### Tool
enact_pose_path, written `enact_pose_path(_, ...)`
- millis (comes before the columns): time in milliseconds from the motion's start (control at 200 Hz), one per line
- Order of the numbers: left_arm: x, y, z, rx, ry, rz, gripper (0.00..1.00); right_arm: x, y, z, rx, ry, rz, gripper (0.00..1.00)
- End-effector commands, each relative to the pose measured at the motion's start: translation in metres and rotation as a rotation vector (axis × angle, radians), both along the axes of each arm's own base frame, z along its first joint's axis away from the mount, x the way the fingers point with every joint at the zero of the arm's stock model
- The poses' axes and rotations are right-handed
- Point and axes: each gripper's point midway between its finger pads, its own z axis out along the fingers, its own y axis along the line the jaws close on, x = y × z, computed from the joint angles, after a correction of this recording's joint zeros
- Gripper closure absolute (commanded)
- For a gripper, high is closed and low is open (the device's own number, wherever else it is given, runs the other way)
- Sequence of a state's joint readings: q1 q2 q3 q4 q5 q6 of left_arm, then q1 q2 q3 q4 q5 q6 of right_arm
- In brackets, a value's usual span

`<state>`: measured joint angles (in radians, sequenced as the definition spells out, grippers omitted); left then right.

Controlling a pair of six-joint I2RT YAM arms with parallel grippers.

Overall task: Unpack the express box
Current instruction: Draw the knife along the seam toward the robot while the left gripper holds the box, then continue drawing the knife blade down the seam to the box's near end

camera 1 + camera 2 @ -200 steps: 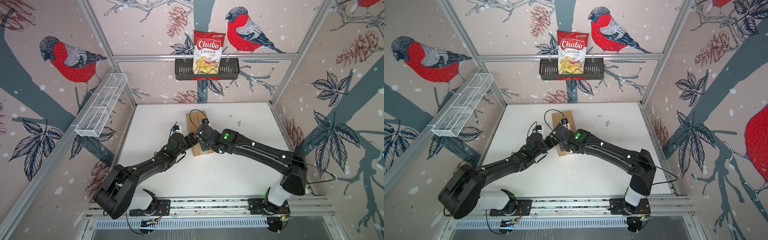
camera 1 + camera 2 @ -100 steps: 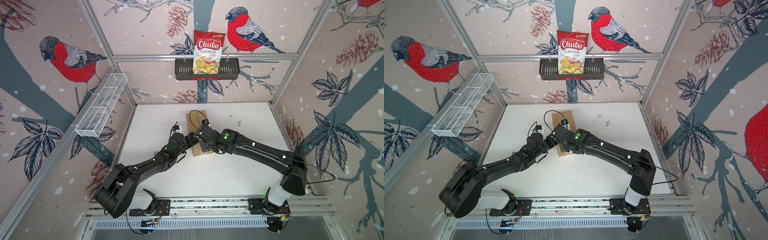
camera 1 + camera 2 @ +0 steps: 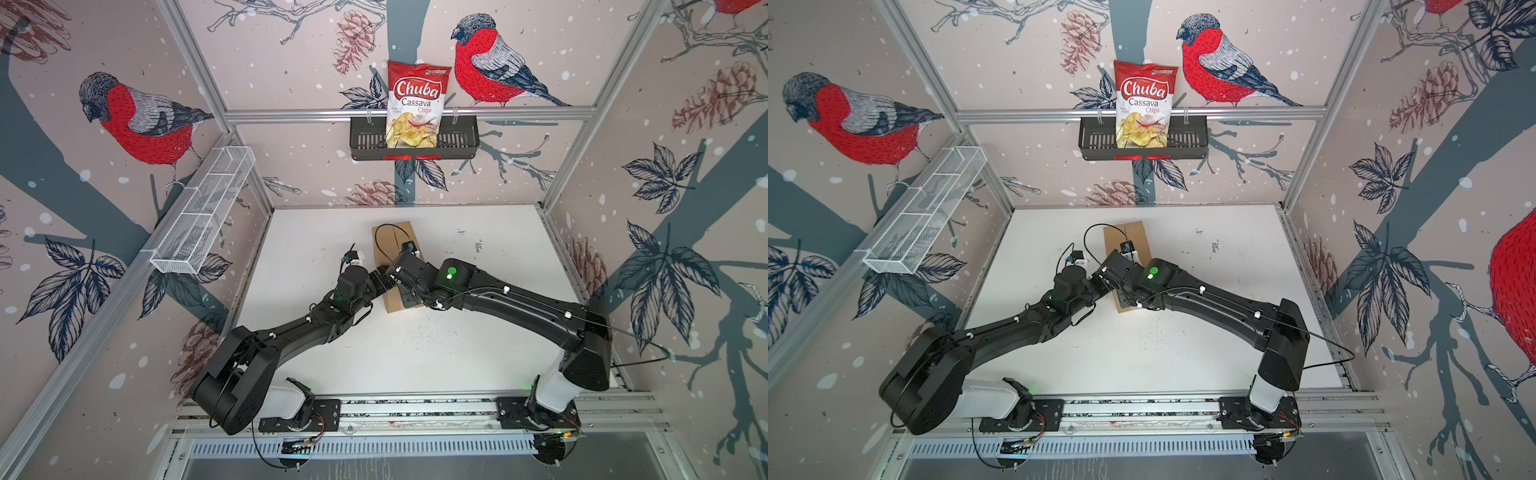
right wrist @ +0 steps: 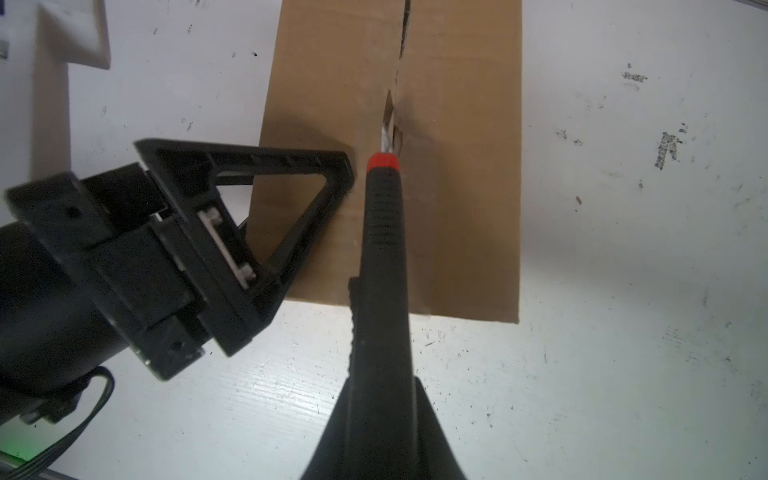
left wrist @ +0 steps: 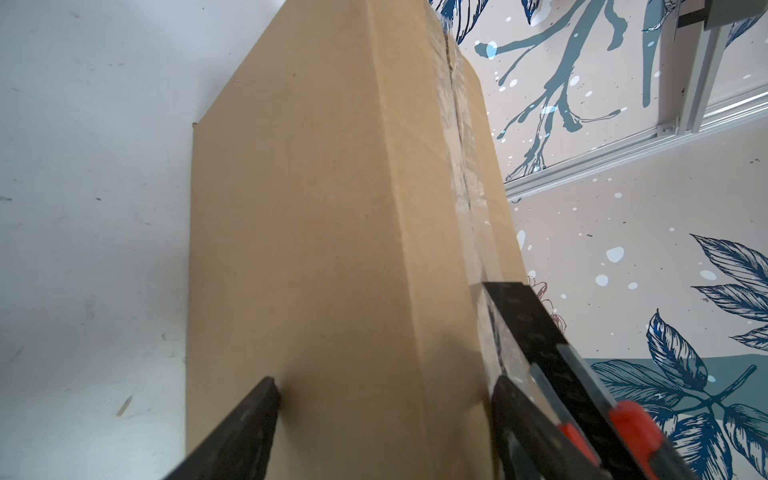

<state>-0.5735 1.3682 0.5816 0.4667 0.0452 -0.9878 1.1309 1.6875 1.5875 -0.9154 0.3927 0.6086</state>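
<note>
1. 1 box (image 3: 395, 237): brown, flaps closed, lying flat mid-bench (image 3: 478, 332) toward the back wall.
2. 1 cutter (image 4: 382, 232): black handle, red collar, blade at the box's top seam (image 4: 401, 62).
3. 2 arms, 2 claws, both meeting at the near half of the box.
4. Left claw (image 5: 384, 386): spread wide, not pinching. One finger lies on the box top, the other is at the long side face.
5. Right claw (image 4: 380, 395): clenched on the cutter handle, above the bench just off the box's near end.
6. 1 chips bag (image 3: 417, 104) standing in 1 black basket (image 3: 457, 137) on the back wall.
7. 1 white wire basket (image 3: 199, 216) on the left wall.
8. Hidden: in both top views the wrists cover both claws, the cutter and the middle of the box. Only the box's far end and a near corner show.
9. The blade is mostly in view, with its tip end showing at the seam.
10. The right wrist view cuts off the box's far end and shows only one finger of the left claw.
11. Contents of the box cannot be seen.
12. Cannot tell if the left claw's lower finger touches the side face.
</note>
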Motion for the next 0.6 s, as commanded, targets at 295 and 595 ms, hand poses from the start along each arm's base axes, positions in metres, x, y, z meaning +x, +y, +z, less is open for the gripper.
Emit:
enact_pose_path(295,-0.003,0.007,-0.015,0.046,0.044,0.025,0.21,-0.023,-0.003,-0.008,-0.031,0.081,0.017,1.0)
enact_pose_path(595,-0.003,0.007,-0.014,0.042,0.037,0.027,0.21,-0.031,-0.009,-0.006,-0.054,0.086,0.0,1.0)
